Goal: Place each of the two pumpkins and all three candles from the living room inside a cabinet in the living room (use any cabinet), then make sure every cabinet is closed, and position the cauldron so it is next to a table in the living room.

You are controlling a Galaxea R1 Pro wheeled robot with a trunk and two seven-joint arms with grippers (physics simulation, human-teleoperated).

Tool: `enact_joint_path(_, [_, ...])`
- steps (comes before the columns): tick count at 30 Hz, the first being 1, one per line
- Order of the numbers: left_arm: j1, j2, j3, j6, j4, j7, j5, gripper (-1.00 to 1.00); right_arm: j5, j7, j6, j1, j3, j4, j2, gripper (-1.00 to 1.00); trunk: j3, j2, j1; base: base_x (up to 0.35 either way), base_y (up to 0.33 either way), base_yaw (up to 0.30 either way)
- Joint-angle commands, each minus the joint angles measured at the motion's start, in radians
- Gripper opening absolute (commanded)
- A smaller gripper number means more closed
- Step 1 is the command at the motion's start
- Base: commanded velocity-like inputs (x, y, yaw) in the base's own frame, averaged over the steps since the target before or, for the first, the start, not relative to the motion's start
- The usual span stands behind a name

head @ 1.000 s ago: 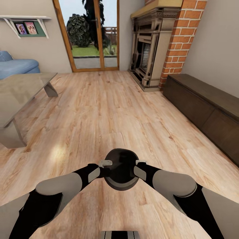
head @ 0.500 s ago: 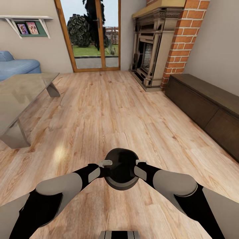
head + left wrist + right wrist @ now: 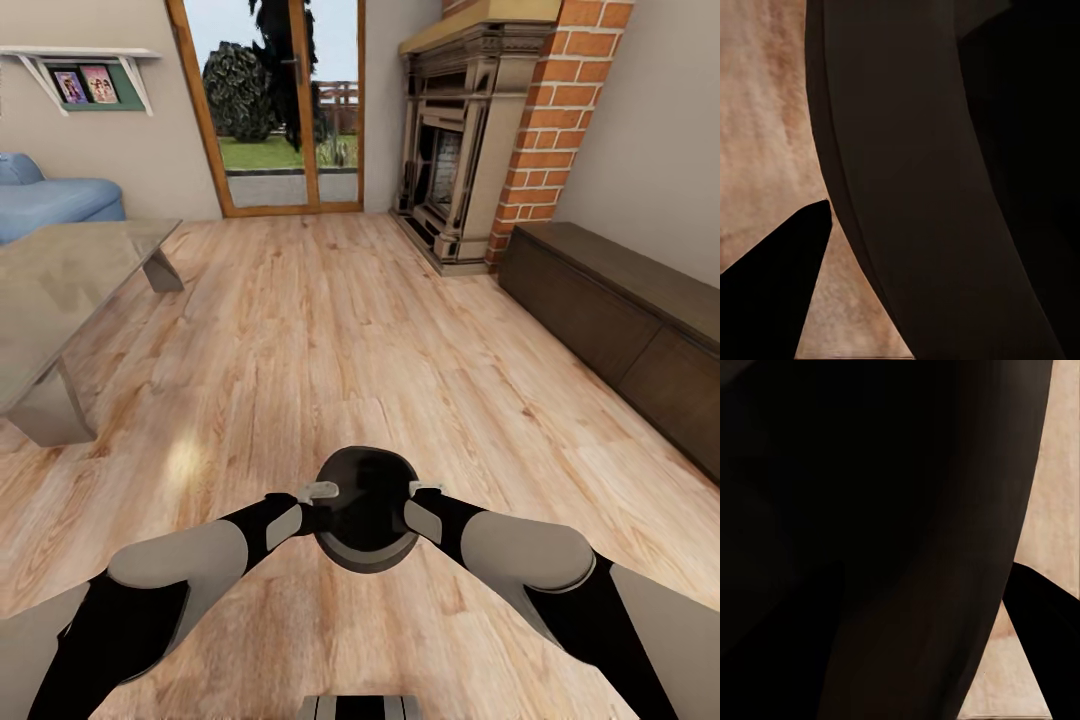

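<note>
— Cauldron: carried low over the plank floor, pinched between both grippers at opposite sides of its rim.
— Round about, left to right?
— Blue sofa; glossy grey table, well apart at left; glass doors; brick fireplace; dark cabinet along the right wall, drawers shut.
— Look of it?
— Glossy black, round-bellied, wide mouth up.
— Fingers?
— Left gripper and right gripper clamped on the rim; dark curved wall close up from both wrists.

The head view looks forward and down over both arms across the floor. Both wrist views sit very close against the cauldron, which all three share.
</note>
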Motion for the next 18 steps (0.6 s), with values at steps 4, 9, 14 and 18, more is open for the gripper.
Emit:
enact_joint_path(4, [-0.001,0.003,-0.031,0.001,-0.003,0.005,0.014,-1.00,-0.009,0.002,-0.003,-0.002,0.016,-0.004,-0.001,-1.00,-0.001,-0.001,-0.001,-0.131,0.243,0.000])
enact_joint_path(9, [-0.001,0.002,-0.030,0.002,-0.003,0.005,0.013,-1.00,-0.009,0.002,-0.003,-0.002,0.016,-0.004,-0.001,-1.00,-0.001,-0.001,-0.001,-0.144,0.261,0.000])
enact_joint_path(14, [-0.001,0.002,-0.030,0.004,-0.003,0.005,0.015,-1.00,-0.009,0.002,-0.003,-0.002,0.016,-0.004,-0.001,-1.00,-0.001,-0.001,-0.001,-0.139,0.273,0.000])
enact_joint_path(18, [-0.001,0.003,-0.030,0.005,-0.002,0.004,0.016,-1.00,-0.009,0.002,-0.003,-0.002,0.016,-0.004,-0.001,-1.00,-0.001,-0.001,-0.001,-0.051,0.315,0.000])
